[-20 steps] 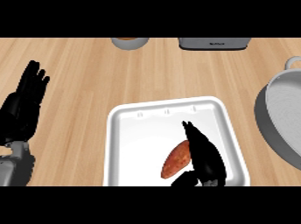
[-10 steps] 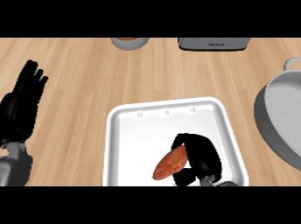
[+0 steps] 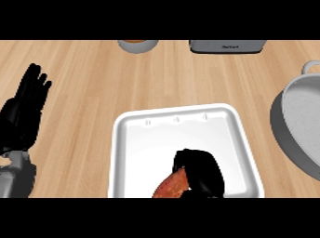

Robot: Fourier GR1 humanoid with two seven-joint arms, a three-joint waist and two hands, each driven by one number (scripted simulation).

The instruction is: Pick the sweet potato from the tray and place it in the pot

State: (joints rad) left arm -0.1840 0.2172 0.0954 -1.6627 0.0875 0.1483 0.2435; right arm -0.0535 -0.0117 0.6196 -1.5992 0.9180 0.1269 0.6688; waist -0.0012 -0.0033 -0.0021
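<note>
Right hand curled on sweet potato — in tray.

On the wooden desk, the right robot hand curls round the orange sweet potato at the white tray's near edge. The grey pot sits at right. The left robot hand rests open at left, fingers up.

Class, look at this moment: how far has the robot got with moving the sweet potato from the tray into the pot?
Done: the right hand has curled its fingers round the sweet potato. In hand: the grasp, low over the white tray. Left: carry it right and set it in the grey pot, which holds nothing visible. The left hand rests open at the view's left.
</note>
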